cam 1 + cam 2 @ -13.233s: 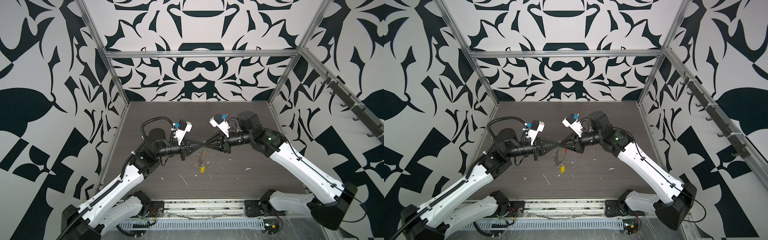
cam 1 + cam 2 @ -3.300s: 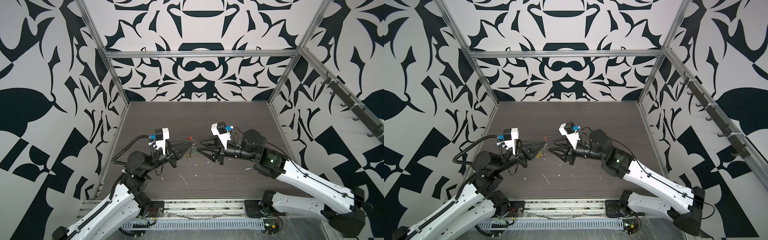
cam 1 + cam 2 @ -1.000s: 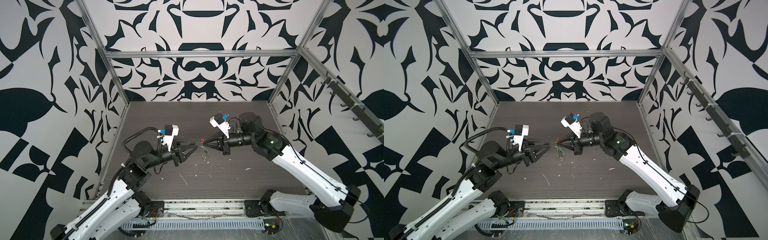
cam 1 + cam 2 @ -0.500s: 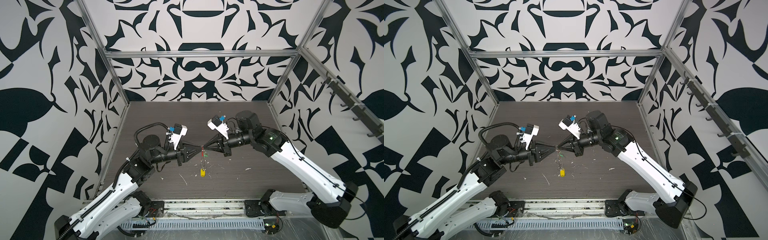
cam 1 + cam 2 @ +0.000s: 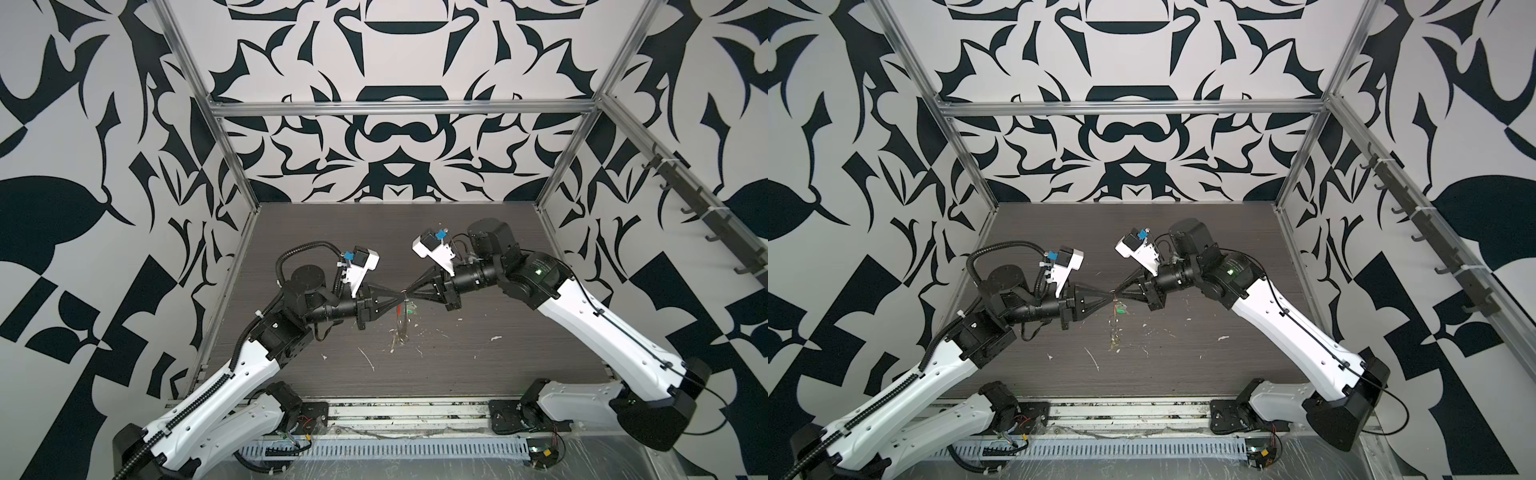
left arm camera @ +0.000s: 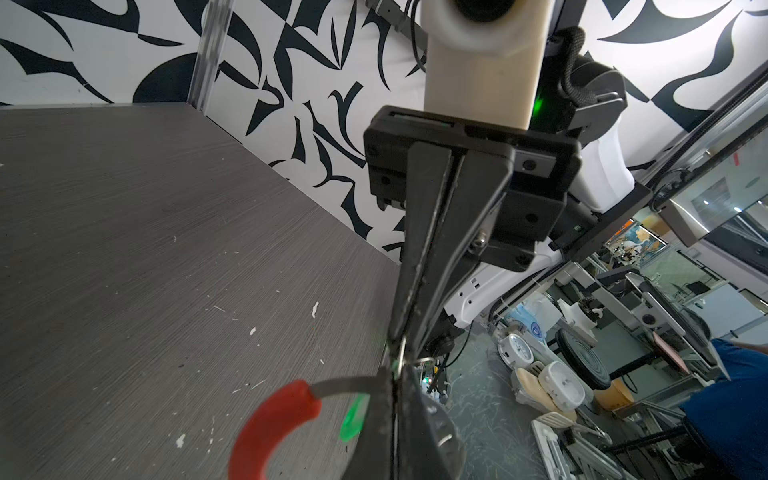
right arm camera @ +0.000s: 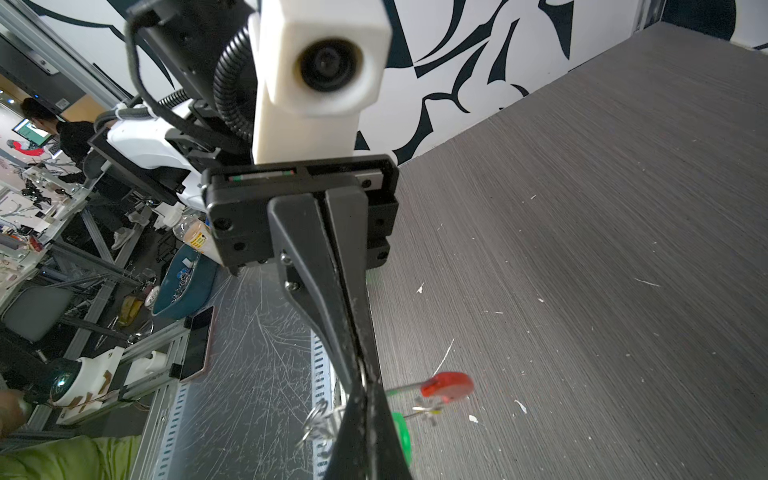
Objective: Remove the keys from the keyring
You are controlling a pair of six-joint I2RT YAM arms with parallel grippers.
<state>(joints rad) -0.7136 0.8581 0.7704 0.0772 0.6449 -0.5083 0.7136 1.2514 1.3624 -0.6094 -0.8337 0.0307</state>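
Keyring (image 6: 345,384) was pinched by left gripper (image 5: 400,296) and right gripper (image 5: 407,293), jaws clamped tight, tip to tip mid-frame; red key (image 6: 270,428) and green key (image 6: 353,419) alongside.

Both arms reach inward from the lower corners of both top views, with elbows bent and forearms near level. The left gripper (image 5: 400,296) and the right gripper (image 5: 409,294) point at each other, tip to tip, at frame centre. The jaws of both are fully closed. Each wrist camera sits uppermost.

White arms (image 5: 232,386), ribbed black cable (image 7: 230,87), tapered black left gripper (image 5: 400,296), right gripper (image 5: 408,293)
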